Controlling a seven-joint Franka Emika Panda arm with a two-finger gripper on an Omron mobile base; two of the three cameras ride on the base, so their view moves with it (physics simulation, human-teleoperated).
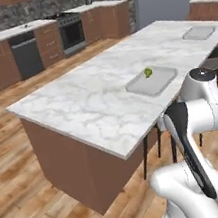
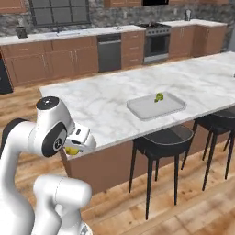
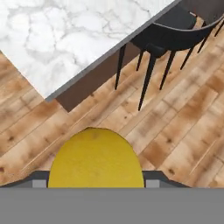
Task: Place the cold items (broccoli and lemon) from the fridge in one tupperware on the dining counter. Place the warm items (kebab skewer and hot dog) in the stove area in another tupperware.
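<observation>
Lemon [image 3: 96, 158] clamped between the jaws of the gripper [image 2: 73, 148], carried low beside the arm, off the counter's corner and over wood floor, presumably for transport to the dining counter [image 2: 105, 108]. Broccoli [image 2: 159, 97] already lying in the near tupperware [image 2: 149, 110], toward its 1 o'clock corner. Second tupperware [image 1: 198, 33] at 1 o'clock along the marble, likely kept for warm items. Black stool [image 2: 163, 137] tucked under the edge at 4 o'clock.
</observation>
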